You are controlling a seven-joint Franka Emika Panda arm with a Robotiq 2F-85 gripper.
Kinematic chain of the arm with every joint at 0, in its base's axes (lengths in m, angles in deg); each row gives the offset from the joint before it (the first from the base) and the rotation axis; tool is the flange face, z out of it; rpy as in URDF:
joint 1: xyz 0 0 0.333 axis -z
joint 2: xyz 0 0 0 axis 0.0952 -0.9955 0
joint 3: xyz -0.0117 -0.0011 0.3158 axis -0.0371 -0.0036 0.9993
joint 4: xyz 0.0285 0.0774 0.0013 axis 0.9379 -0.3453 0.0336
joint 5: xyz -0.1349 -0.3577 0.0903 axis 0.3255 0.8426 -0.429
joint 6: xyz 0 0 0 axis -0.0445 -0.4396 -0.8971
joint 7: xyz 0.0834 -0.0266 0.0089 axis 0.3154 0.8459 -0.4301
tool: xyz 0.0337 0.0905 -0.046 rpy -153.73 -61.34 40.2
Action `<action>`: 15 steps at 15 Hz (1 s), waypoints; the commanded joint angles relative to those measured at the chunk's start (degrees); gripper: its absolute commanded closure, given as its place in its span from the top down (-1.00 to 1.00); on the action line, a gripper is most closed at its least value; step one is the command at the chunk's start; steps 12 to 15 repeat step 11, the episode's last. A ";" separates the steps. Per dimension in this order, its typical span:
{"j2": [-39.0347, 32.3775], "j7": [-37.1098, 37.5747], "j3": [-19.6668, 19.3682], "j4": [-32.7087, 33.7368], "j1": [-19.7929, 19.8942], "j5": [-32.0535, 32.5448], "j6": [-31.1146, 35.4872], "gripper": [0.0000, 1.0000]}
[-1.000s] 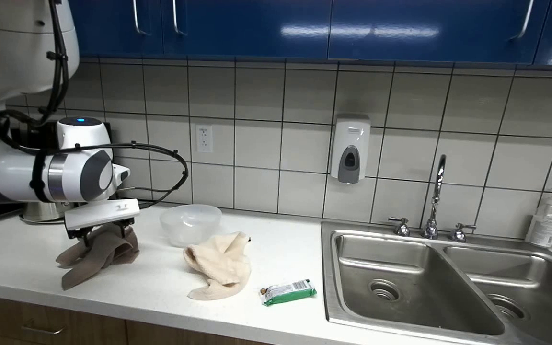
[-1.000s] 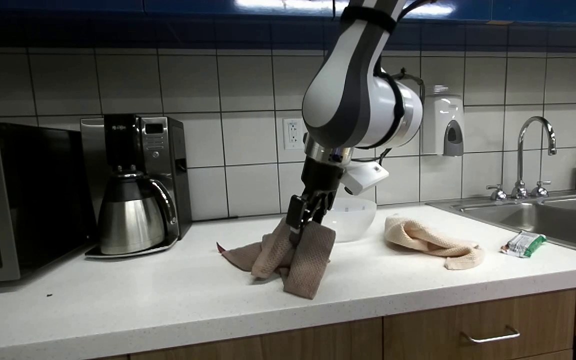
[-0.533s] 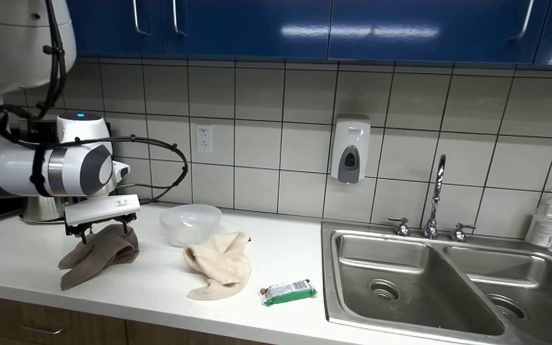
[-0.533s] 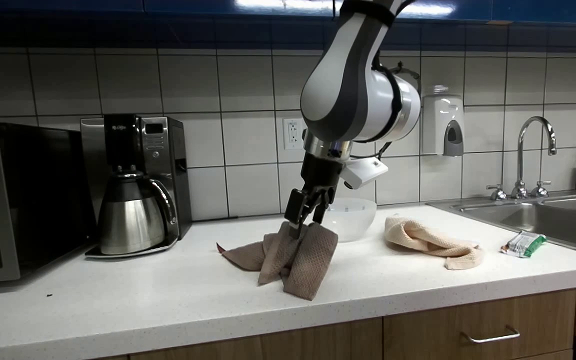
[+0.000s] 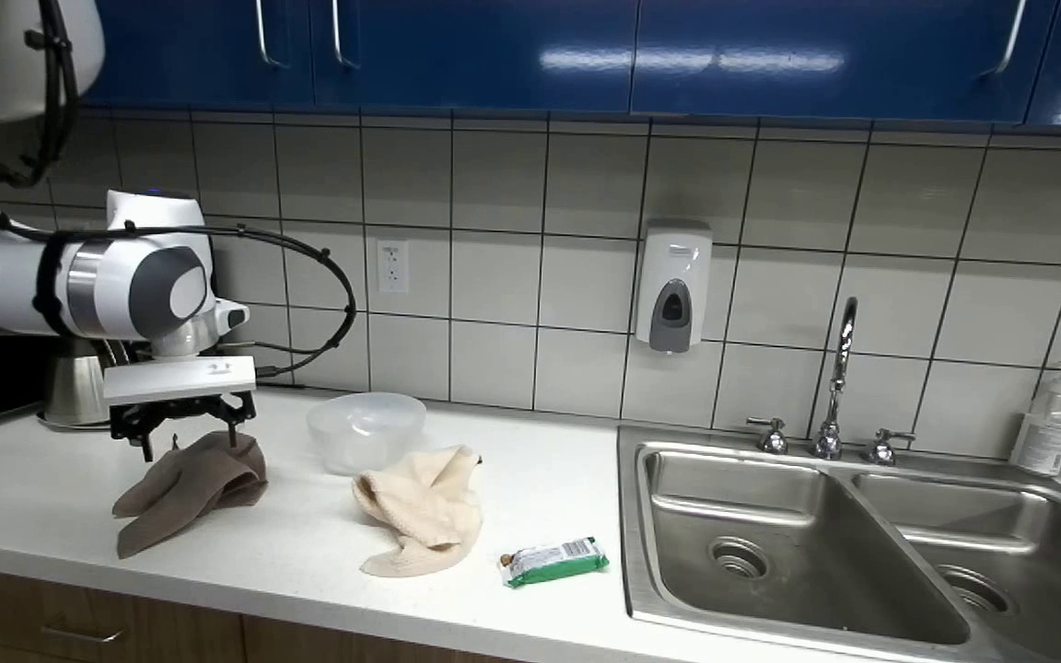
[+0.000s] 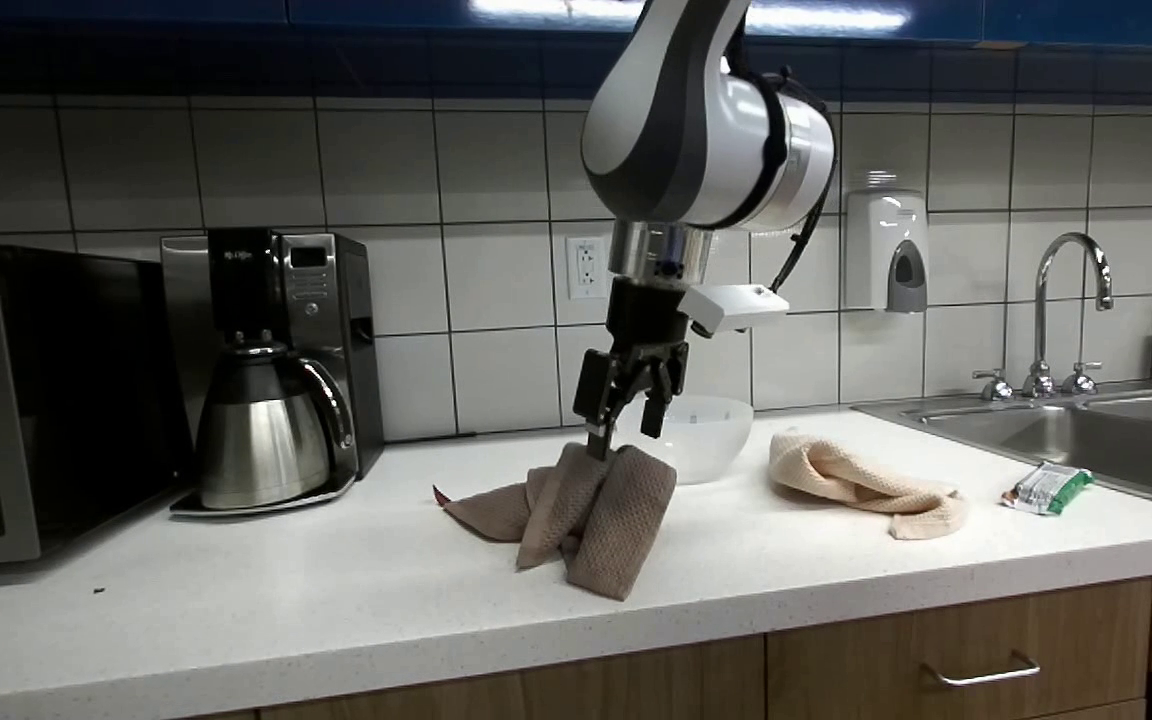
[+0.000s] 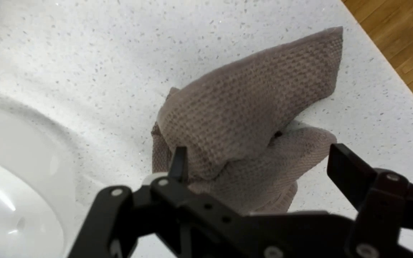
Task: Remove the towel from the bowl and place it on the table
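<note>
One brown towel [image 7: 235, 111] has been left lying toward the front edge of the desk [image 6: 286, 590], the tool [image 5: 190, 451] over it having been raised, fingers spread wide with nothing held, so removal from the bowl [image 5: 367, 433] near the back edge seems completed.

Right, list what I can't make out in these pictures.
Brown towel: underside, hidden by its own folds, all views.
Jaws: touching that towel or not; they overlap in every view.
Bowl: partly cut off by the wrist view's left edge.
Microwave: cut off by the left edge in an exterior view.
Bottle: label too small to read, both exterior views.
</note>
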 commanded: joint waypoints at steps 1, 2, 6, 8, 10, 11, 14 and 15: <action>6.93 0.08 -3.66 -1.69 -3.93 -4.89 -7.70 1.00; 8.49 0.79 -4.78 -2.24 -5.07 -5.43 -9.18 1.00; 14.70 5.22 -8.65 -5.15 -9.35 -5.93 -13.84 1.00; 18.40 9.60 -9.78 -7.44 -11.24 -5.32 -15.14 1.00; 22.01 14.18 -10.38 -9.55 -12.78 -4.58 -16.70 1.00; 15.87 10.21 -11.58 -5.83 -13.09 -4.50 -14.50 1.00; 15.87 10.21 -11.58 -5.83 -13.09 -4.50 -14.50 1.00; 15.87 10.21 -11.58 -5.83 -13.09 -4.50 -14.50 1.00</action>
